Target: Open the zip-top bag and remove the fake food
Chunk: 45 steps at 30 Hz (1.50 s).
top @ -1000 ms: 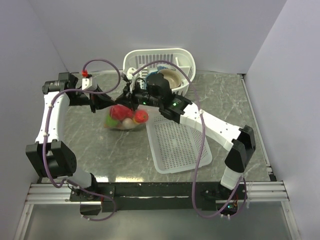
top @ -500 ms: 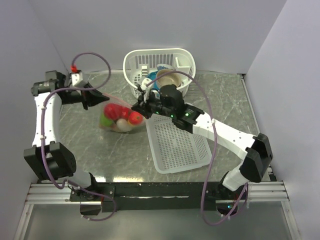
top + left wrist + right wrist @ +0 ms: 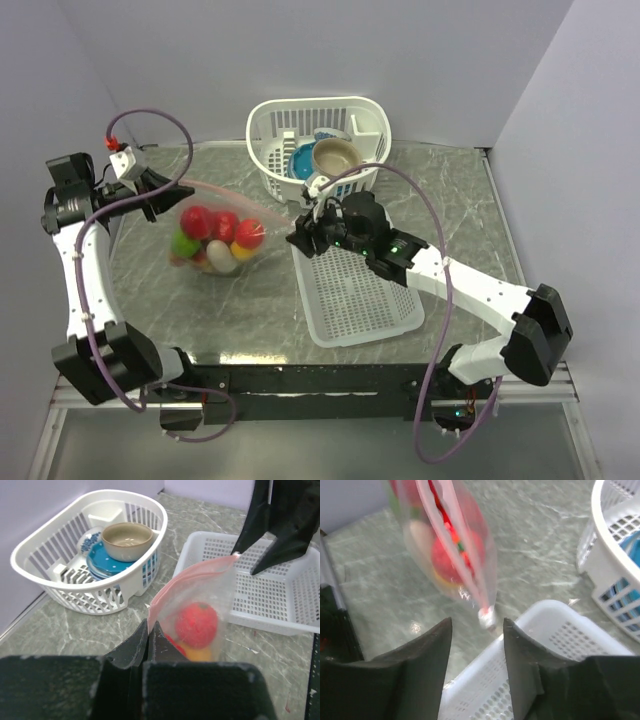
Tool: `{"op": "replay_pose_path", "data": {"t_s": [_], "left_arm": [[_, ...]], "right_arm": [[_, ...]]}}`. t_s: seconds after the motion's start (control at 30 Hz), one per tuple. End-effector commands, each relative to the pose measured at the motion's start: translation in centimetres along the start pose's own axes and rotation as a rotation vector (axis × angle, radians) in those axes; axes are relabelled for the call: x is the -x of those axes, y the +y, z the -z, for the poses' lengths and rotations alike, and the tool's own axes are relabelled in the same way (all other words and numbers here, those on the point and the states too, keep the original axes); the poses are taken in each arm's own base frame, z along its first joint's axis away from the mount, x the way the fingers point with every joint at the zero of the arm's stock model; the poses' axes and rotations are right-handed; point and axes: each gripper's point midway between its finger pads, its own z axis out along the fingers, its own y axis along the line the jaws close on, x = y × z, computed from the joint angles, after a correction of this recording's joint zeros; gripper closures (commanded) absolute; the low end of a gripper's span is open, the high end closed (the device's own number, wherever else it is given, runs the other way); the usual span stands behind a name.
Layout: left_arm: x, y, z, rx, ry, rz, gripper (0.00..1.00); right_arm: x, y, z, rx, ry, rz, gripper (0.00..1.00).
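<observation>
Pinching one end of the zip-top bag (image 3: 232,208) at its pink strip (image 3: 192,571) with the left fingers (image 3: 131,647), pressed tight together on the plastic. Holding the right fingers (image 3: 420,655) spread wide, gripping nothing, with the far end of the strip just off their tips and in line with the gap. Strung over the left half of the bench (image 3: 200,310) between the two arms, mouth uppermost, strip drawn nearly straight, belly sagging low; impossible to tell whether resting on the stone or hanging just clear. Hard to tell, too, whether zipped or parted along the mouth. Bunched in the bottom of the bag: the fake food (image 3: 222,240), red, yellow, green and pale pieces pressed close together. Just right of the bag, under the right arm: a flat white mesh tray (image 3: 350,300). Farther back, by the rear wall: a white slatted basket (image 3: 318,102) with a tan bowl (image 3: 336,155) sitting on a blue bowl (image 3: 300,162).
</observation>
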Motion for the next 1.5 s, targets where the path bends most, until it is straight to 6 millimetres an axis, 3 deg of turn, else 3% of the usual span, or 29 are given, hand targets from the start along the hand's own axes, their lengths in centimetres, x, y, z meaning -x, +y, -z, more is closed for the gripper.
{"op": "replay_pose_path", "data": {"t_s": [0.0, 0.03, 0.07, 0.1, 0.17, 0.2, 0.23, 0.27, 0.3, 0.37, 0.4, 0.47, 0.5, 0.57, 0.6, 0.67, 0.77, 0.8, 0.83, 0.97, 1.1, 1.23, 1.3, 1.33, 1.4, 1.43, 1.47], "left_arm": [[2.9, -0.9, 0.3, 0.003, -0.046, -0.173, 0.98], [3.2, -0.9, 0.3, 0.012, -0.048, -0.105, 0.98], [4.9, 0.0, 0.4, 0.035, -0.061, -0.222, 0.99], [5.5, 0.3, 0.5, 0.051, -0.068, -0.154, 0.99], [6.9, 1.8, 0.6, 0.067, -0.078, -0.196, 0.99], [8.9, 2.4, 0.8, 0.085, -0.081, -0.244, 0.99], [9.5, 3.0, 0.8, 0.088, -0.079, -0.249, 0.99], [8.7, 3.8, 0.7, 0.08, -0.071, -0.171, 0.99], [9.9, 4.0, 0.8, 0.075, -0.069, -0.208, 0.99], [9.5, 3.8, 0.7, 0.058, -0.059, -0.211, 0.98], [7.9, 3.4, 0.7, 0.052, -0.041, -0.202, 0.98], [6.3, 2.2, 0.7, 0.069, -0.008, -0.219, 0.96], [3.7, 1.5, 0.6, 0.062, 0.022, -0.203, 0.95], [1.0, -0.4, 0.3, 0.051, 0.075, -0.183, 0.94], [-1.2, -1.0, 0.0, 0.027, 0.112, -0.249, 0.94], [-5.6, -4.6, -0.4, -0.051, 0.197, -0.131, 0.95], [-8.4, -8.5, -0.3, -0.143, 0.23, -0.039, 0.94], [-8.8, -9.1, -0.4, -0.152, 0.233, -0.008, 0.94], [-9.2, -9.5, -0.5, -0.161, 0.239, 0.01, 0.94], [-9.8, -11.2, -0.4, -0.183, 0.27, -0.027, 0.93], [-9.4, -11.3, -0.2, -0.173, 0.281, -0.019, 0.89], [-9.1, -11.7, -0.2, -0.171, 0.279, -0.007, 0.85], [-9.6, -12.2, -0.1, -0.176, 0.292, 0.005, 0.76], [-9.6, -12.5, 0.0, -0.172, 0.298, -0.003, 0.61], [-10.4, -12.8, 0.4, -0.165, 0.331, -0.006, 0.52], [-10.4, -12.7, 0.5, -0.161, 0.34, -0.016, 0.38], [-10.5, -12.5, 0.6, -0.151, 0.354, -0.026, 0.37]], "right_arm": [[0.5, -1.1, -0.8, -0.043, 0.017, -0.03, 0.14], [2.1, -1.3, -1.2, -0.052, -0.011, -0.027, 0.0], [2.9, -1.5, -1.3, -0.067, -0.02, -0.024, 0.0], [5.4, -1.5, -1.4, -0.071, -0.065, -0.019, 0.0], [6.7, -1.8, -1.9, -0.084, -0.079, -0.024, 0.0], [8.5, -1.7, -1.8, -0.086, -0.115, -0.022, 0.0], [9.1, -1.7, -1.7, -0.086, -0.128, -0.028, 0.0], [9.7, -1.6, -1.6, -0.083, -0.148, -0.031, 0.0], [10.0, -1.5, -1.5, -0.08, -0.159, -0.034, 0.0], [10.6, -1.1, -0.7, -0.075, -0.185, -0.048, 0.0], [9.8, -1.0, -0.6, -0.067, -0.174, -0.054, 0.0], [10.3, -0.6, 0.1, -0.05, -0.208, -0.067, 0.0], [9.2, -0.4, 0.1, -0.042, -0.189, -0.074, 0.0], [8.5, 0.2, 0.4, -0.016, -0.179, -0.094, 0.0], [7.3, 0.5, 0.1, -0.006, -0.154, -0.104, 0.02], [6.4, 0.9, 0.1, 0.001, -0.139, -0.122, 0.07], [4.5, 2.5, -0.3, 0.023, -0.107, -0.154, 0.14], [3.5, 2.9, -0.5, 0.01, -0.092, -0.165, 0.14], [2.6, 4.9, -0.9, 0.035, -0.081, -0.184, 0.12], [0.1, 7.5, -1.9, -0.001, -0.073, -0.196, 0.14], [-1.2, 8.0, -1.6, 0.004, -0.075, -0.274, 0.33], [-1.8, 8.4, -1.7, 0.02, -0.085, -0.338, 0.39], [-1.7, 8.8, -1.9, 0.039, -0.091, -0.355, 0.41], [-1.7, 8.9, -1.9, 0.044, -0.091, -0.356, 0.41], [-1.5, 9.0, -2.1, 0.054, -0.095, -0.358, 0.41], [-1.6, 9.1, -2.2, 0.056, -0.088, -0.356, 0.41], [-1.8, 9.1, -2.3, 0.055, -0.08, -0.357, 0.41]]}}
